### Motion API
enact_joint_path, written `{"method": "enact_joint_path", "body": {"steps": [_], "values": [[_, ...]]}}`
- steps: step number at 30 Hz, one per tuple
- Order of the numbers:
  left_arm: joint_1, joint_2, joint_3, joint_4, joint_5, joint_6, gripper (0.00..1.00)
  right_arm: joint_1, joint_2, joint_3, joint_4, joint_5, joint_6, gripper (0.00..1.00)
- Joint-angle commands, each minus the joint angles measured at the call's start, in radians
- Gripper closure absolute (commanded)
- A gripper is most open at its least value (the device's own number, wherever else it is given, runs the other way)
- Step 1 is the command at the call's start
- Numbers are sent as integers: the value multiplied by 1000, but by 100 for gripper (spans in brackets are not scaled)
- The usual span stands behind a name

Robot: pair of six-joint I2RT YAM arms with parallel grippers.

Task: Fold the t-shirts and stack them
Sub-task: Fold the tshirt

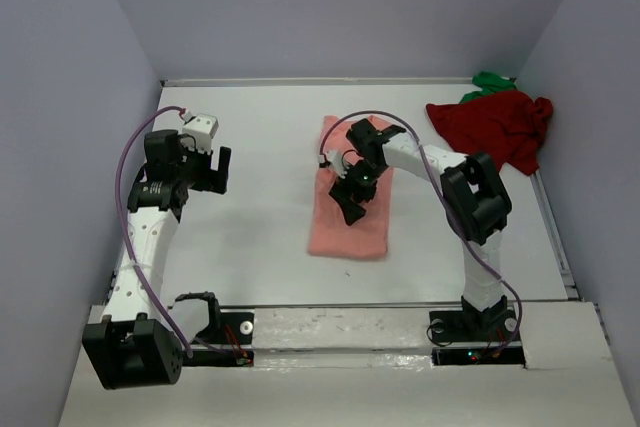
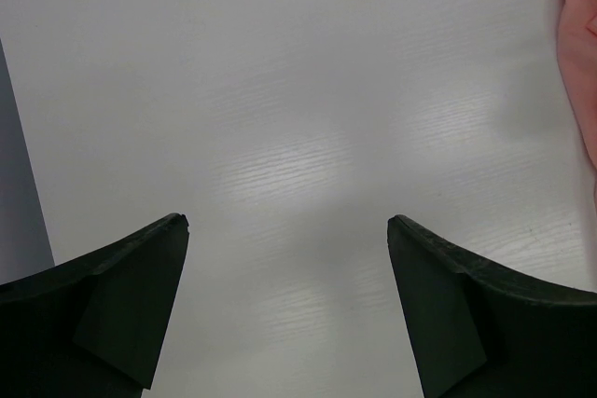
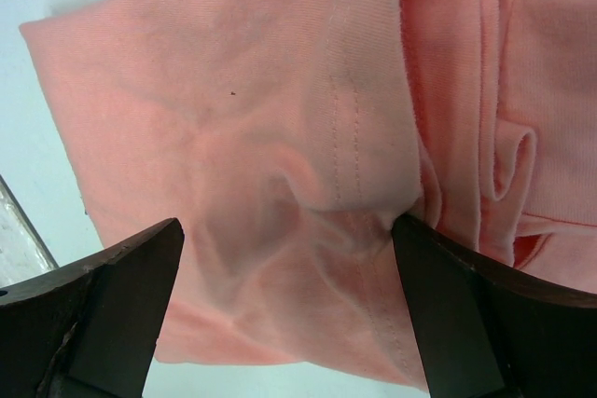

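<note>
Wide open and empty: right gripper [image 3: 284, 230] over the pink shirt [image 3: 233, 90], left gripper [image 2: 287, 221] over table [image 2: 298, 90]; only overhead shows the red shirt [image 1: 495, 127].

White table [image 1: 260, 247] bearing folded salmon-pink t-shirt [image 1: 345, 232], dark red t-shirt [image 1: 490, 127], perhaps green cloth [image 1: 492, 80]

Green shirt [image 1: 492, 81]: only a small crumple shows, the rest is hidden behind the dark red shirt [image 1: 495, 125]. Pink shirt [image 1: 345, 232]: middle covered by the right gripper [image 1: 352, 197] in the overhead view. Left wrist view catches just a strip at its right edge. Right wrist view cuts it off at top and right. Number of folded layers unclear.
</note>
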Motion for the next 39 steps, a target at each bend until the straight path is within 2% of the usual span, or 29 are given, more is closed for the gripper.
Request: {"method": "enact_joint_path", "body": {"steps": [1, 5, 9, 12, 13, 16, 17, 18, 19, 21, 24, 26, 30, 34, 39], "values": [[5, -32, -11, 20, 28, 5, 2, 14, 33, -81, -109, 100, 3, 0], [5, -24, 6, 18, 54, 7, 2, 14, -6, -29, -120, 58, -10, 0], [4, 17, 60, 0, 138, 34, 2, 14, -148, 36, -78, 8, -27, 0], [-16, 91, 135, -49, 212, 77, 2, 14, -242, 47, 58, 124, 35, 0], [-36, 130, 179, -75, 221, 85, 3, 14, -251, 51, 118, 242, 75, 0], [-99, 212, 256, -150, 218, 148, 6, -9, -274, 55, 155, 374, 100, 0], [-140, 230, 299, -170, 221, 165, 7, -20, -283, 44, 156, 381, 102, 0], [-165, 265, 318, -207, 223, 191, 14, -38, -312, 6, 166, 402, 109, 0], [-188, 266, 334, -207, 223, 191, 14, -48, -313, -22, 166, 402, 120, 0], [-240, 313, 365, -273, 243, 231, 23, -48, -369, -80, 155, 412, 132, 0], [-341, 376, 384, -382, 267, 287, 27, -48, -455, -203, 78, 439, 147, 1], [-379, 402, 378, -446, 296, 323, 27, -58, -542, -295, 34, 456, 161, 0], [-386, 419, 362, -499, 341, 352, 28, -92, -679, -395, -24, 473, 201, 4], [-396, 444, 338, -565, 431, 393, 30, -146, -751, -430, -55, 377, 224, 10], [-484, 424, 191, -476, 436, 360, 31, -183, -728, -436, -66, 260, 263, 24]]}}
